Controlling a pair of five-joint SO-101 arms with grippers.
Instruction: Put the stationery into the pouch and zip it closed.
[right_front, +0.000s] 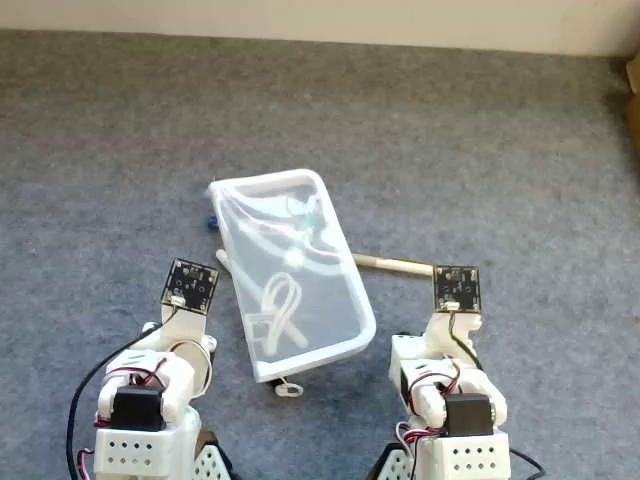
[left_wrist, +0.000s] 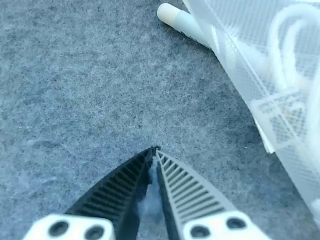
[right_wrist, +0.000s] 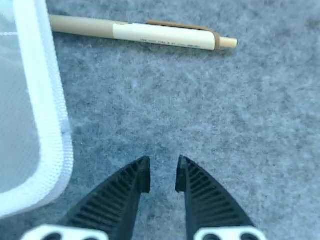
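A translucent white mesh pouch (right_front: 290, 275) lies flat on the grey carpet between the two arms, with several items visible inside it. A beige pen (right_front: 395, 264) lies on the carpet to its right, one end touching the pouch edge. A pale pen end (right_front: 222, 262) sticks out from under the pouch's left side. My left gripper (left_wrist: 154, 150) is shut and empty over bare carpet, beside the pouch (left_wrist: 260, 75) and short of the pale pen (left_wrist: 175, 17). My right gripper (right_wrist: 162, 174) is slightly open and empty, short of the beige pen (right_wrist: 145, 34), with the pouch rim (right_wrist: 50, 115) beside it.
A small blue object (right_front: 213, 222) peeks out at the pouch's far left corner. The zipper pull (right_front: 288, 388) lies on the carpet at the pouch's near edge. Grey carpet (right_front: 480, 150) extends all around; a pale wall strip runs along the far side.
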